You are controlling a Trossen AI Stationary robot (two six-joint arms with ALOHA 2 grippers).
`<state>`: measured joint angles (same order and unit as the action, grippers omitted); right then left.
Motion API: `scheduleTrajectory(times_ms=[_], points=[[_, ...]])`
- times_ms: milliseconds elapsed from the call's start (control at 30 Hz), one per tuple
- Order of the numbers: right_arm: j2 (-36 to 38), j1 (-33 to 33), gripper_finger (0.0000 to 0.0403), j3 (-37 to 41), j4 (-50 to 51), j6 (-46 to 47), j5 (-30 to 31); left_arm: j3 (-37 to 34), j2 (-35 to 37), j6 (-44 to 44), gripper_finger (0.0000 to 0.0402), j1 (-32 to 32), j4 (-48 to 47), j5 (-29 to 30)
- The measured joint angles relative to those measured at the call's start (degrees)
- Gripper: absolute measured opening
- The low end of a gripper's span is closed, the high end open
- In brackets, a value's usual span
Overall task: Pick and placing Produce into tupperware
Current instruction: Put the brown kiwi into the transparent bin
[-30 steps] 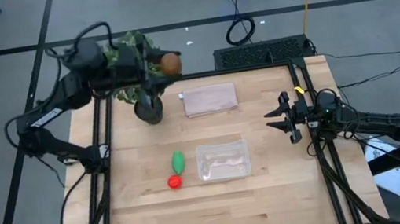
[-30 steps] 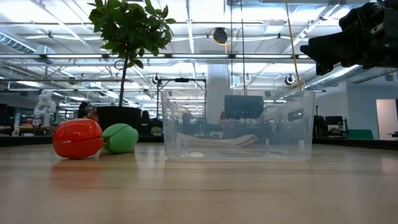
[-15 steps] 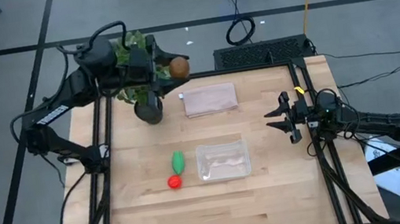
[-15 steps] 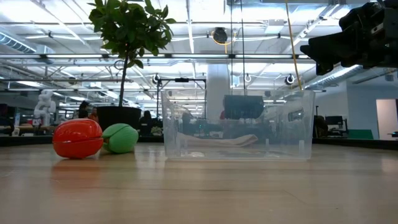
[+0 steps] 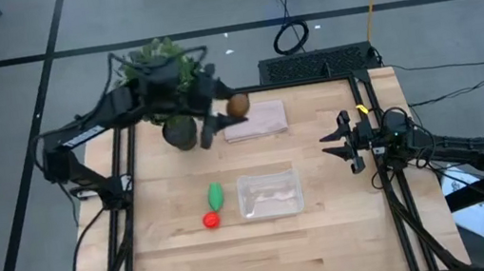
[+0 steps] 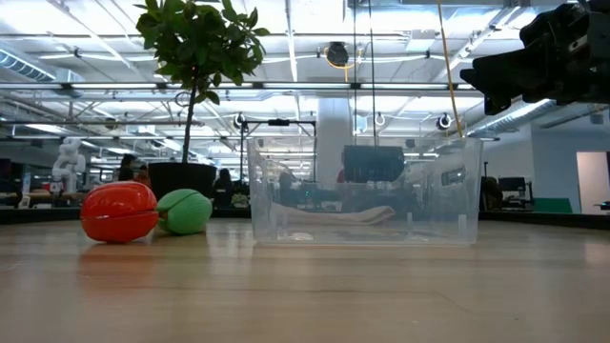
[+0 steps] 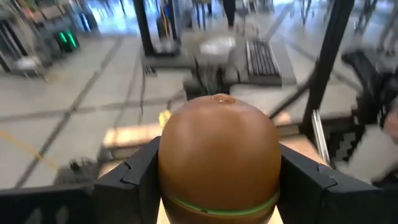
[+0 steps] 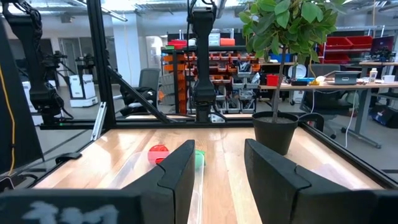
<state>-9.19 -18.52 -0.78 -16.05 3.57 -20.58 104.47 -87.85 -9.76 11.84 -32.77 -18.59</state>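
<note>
My left gripper (image 5: 231, 110) is shut on the brown kiwi-like food (image 5: 238, 105), above the table's far part near the pinkish folded cloth; the food fills the left wrist view (image 7: 217, 155). The green food (image 5: 216, 195) and the red food (image 5: 210, 220) lie on the table left of the clear tupperware (image 5: 270, 195), and also show in the low view (image 6: 184, 211) (image 6: 118, 211) beside the tupperware (image 6: 364, 195). My right gripper (image 5: 332, 145) is open at the table's right edge, holding nothing. My left gripper pinches the brown food by its two opposite sides (image 7: 163, 163) between its two fingers (image 7: 134, 180). The fingers come roughly level from the table's left. The food is lifted clear of the table, its rounded end pointing away from the wrist.
A leafy potted plant (image 5: 172, 117) stands at the table's far left, under my left arm. The pinkish folded cloth lies at the far middle. Bare wood stretches in front of the tupperware toward the near edge.
My left gripper has carried the brown food toward the table's right and slightly toward the near edge, from over the plant to the left part of the pinkish folded cloth. It stays shut on the food. The other foods and the tupperware have kept still.
</note>
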Motion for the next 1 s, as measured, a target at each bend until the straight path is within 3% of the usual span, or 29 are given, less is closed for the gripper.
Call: scheduleTrajectory(times_ms=[300,1000], points=[[0.0,0.0,0.0132,0.0,0.0,0.0,0.0,0.0,-6.7,-5.5,0.0223,-1.3,-9.7,0.0],[0.0,0.0,0.0132,0.0,0.0,0.0,0.0,0.0,-21.6,-9.8,0.0223,-4.2,-15.5,-1.4]])
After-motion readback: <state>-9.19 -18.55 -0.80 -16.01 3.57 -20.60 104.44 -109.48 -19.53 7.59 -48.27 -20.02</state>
